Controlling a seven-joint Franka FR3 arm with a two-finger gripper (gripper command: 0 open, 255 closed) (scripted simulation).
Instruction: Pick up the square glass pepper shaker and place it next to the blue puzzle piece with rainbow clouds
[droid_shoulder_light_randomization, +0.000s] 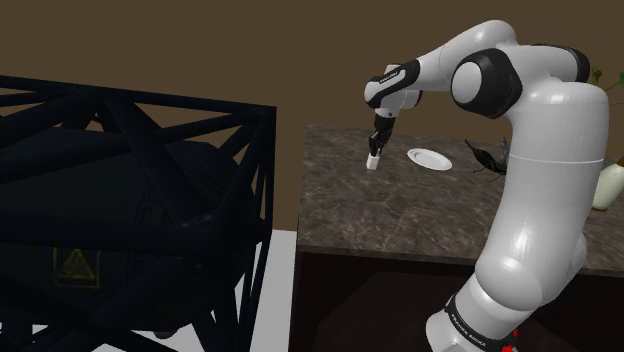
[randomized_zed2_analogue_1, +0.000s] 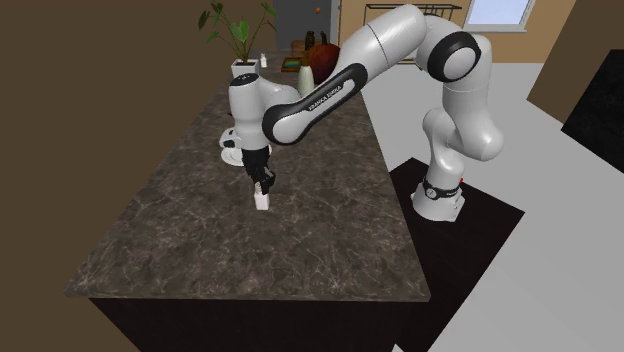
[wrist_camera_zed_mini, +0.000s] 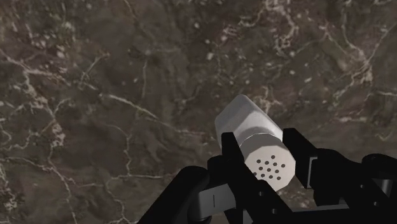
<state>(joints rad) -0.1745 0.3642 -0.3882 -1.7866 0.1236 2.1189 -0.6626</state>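
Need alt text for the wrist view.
The black gripper clasps a white shaker with a perforated cap, seen from its top end. Behind it spreads a dark countertop with pale veins.

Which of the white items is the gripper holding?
The perforated-top shaker, clasped in the gripper; the white plate lies free nearby.

There is one white shaker (wrist_camera_zed_mini: 254, 137), one white plate (droid_shoulder_light_randomization: 428, 158) and one leafy potted plant (randomized_zed2_analogue_1: 238, 38). There is one dark veined counter (randomized_zed2_analogue_1: 200, 240), one black lattice frame (droid_shoulder_light_randomization: 130, 190) and one white robot arm (droid_shoulder_light_randomization: 540, 180).
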